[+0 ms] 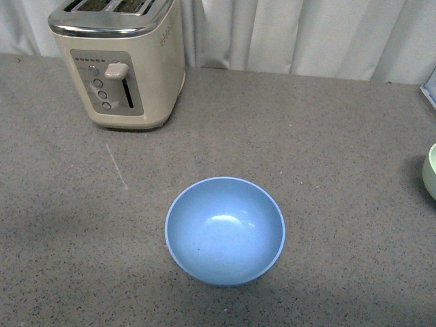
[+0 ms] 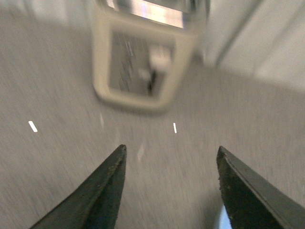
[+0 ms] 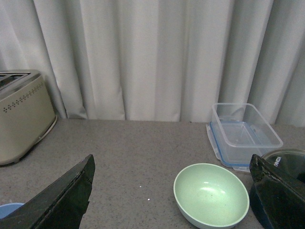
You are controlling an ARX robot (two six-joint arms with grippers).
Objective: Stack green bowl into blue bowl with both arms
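Right claw (image 3: 171,164), wide open, empty, faces green bowl (image 3: 211,194) standing well right of blue bowl (image 1: 225,230) on table (image 1: 327,136); left claw (image 2: 171,148) half shut, empty; best pinch the bowl's rim squarely.

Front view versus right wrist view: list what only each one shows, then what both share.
Only the front view shows the blue bowl whole and the toaster control face with its lever. Only the right wrist view shows the green bowl whole, a clear container nearer the curtain, and the right gripper with its fingers apart and empty. Both share the toaster, the curtain, the grey counter, and both bowls, though each view cuts one bowl to a sliver at its edge.
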